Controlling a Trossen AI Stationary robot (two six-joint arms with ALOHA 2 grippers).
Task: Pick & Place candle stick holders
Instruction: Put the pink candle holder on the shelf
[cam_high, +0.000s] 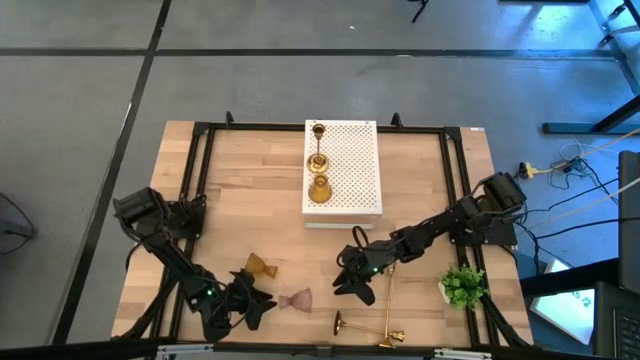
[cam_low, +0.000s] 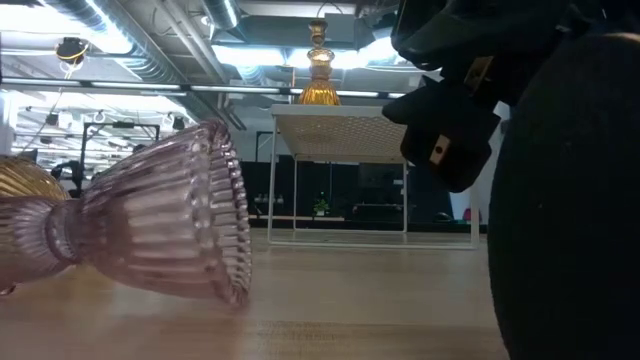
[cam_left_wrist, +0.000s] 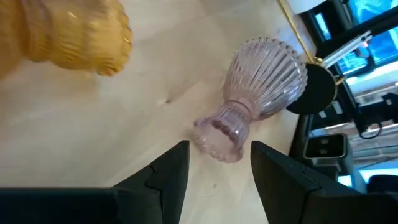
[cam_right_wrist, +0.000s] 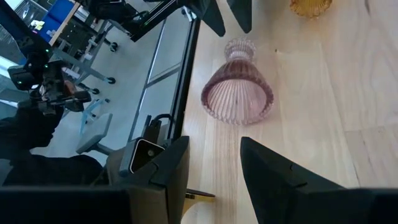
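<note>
A pinkish ribbed glass holder (cam_left_wrist: 264, 78) lies on its side on the wooden table, foot toward my left gripper (cam_left_wrist: 219, 163). That gripper is open, its fingertips just short of the foot on either side. An amber glass holder (cam_high: 260, 266) lies beside it. My right gripper (cam_right_wrist: 214, 155), also open, points at the pink holder's (cam_right_wrist: 236, 93) mouth from the other side and touches nothing. Two brass candlesticks (cam_high: 385, 315) lie near the front edge. Two holders (cam_high: 318, 160) stand in a row on the white perforated box (cam_high: 350, 170).
A small green plant (cam_high: 463, 287) stands at the front right, in front of my right arm. A black frame (cam_high: 200, 180) runs round the tabletop. The box fills the far middle. Bare wood lies between the box and the lying holders.
</note>
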